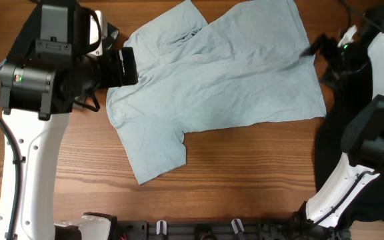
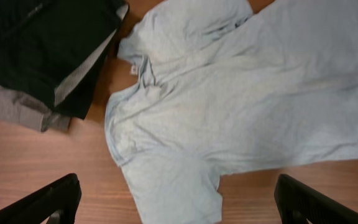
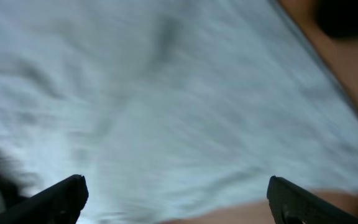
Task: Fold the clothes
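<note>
The pale light-blue T-shirt (image 1: pixel 212 80) lies spread out on the wooden worktop (image 1: pixel 245 180), a little above the middle of the overhead view. Its neck points to 9 o'clock and its hem to 3 o'clock. One short sleeve reaches toward 7 o'clock and lies flat. The other sleeve, toward 11 o'clock, has some creases near the collar. The body of the shirt is mostly smooth, with soft wrinkles around the shoulders.

At 9 o'clock from the shirt, the left gripper (image 1: pixel 122 67) hangs just beside the neck. In the left wrist view its jaws stand wide apart with nothing between them, and the shirt lies below them. At 3 o'clock from the shirt, the right gripper (image 1: pixel 322 50) is at the middle of the hem. The right wrist view is blurred, but its jaws are also wide apart, and the blue fabric fills the view under them; they hold nothing.

In the left wrist view, a black garment (image 2: pixel 42 50) lies on a grey garment (image 2: pixel 17 106) at 10 o'clock from the shirt, near the collar. In the overhead view, more black fabric (image 1: pixel 329 160) lies at 4 o'clock, under the right arm.
</note>
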Tool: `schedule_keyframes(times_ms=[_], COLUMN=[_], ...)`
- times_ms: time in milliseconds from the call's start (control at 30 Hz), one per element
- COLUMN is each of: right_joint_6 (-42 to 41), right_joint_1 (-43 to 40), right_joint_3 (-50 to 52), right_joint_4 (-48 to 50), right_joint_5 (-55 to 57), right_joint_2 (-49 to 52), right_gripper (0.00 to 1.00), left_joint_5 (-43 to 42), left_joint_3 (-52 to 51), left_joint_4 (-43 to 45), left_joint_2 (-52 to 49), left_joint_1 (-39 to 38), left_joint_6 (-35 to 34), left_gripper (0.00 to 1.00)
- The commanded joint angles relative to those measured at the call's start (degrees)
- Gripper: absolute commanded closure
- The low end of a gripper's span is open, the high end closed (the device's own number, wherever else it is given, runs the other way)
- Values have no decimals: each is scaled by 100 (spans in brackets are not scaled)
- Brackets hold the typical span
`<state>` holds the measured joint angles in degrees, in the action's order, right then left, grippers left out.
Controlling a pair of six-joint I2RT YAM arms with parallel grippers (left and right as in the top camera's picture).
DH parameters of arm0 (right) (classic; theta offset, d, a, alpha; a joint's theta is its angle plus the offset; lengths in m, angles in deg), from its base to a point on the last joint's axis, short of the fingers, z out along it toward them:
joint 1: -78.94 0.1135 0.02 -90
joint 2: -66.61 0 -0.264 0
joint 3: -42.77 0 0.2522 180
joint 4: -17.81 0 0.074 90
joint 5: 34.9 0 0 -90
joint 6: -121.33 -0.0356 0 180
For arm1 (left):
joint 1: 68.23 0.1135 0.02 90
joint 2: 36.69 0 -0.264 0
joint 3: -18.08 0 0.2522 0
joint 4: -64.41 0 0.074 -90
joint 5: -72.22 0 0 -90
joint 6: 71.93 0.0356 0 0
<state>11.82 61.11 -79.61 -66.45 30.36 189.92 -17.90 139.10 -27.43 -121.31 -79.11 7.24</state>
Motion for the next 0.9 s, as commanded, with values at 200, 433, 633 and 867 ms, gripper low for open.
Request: schedule_keyframes(times_ms=[200, 433, 633, 867], right_joint_6=[-186, -144, 144, 1379], right_joint_1=[57, -26, -199, -369], right_joint_3=[1926, 2352, 2345, 2345], right_joint_4=[1021, 1355, 1357, 1714], right_joint_5=[1781, 2267, 2164, 214], right_joint_2=[-160, -160, -177, -308], right_gripper=[36, 8, 7, 19], left_joint_5=[-42, -42, -44, -42], left_joint_3=[-7, -7, -7, -17], left_joint_4=[-334, -341, -343, -428], left_joint_2=[83, 83, 83, 81], left_joint_1=[13, 13, 13, 13], left_joint_6=[9, 9, 9, 9], left_gripper=[0, 0, 0, 0])
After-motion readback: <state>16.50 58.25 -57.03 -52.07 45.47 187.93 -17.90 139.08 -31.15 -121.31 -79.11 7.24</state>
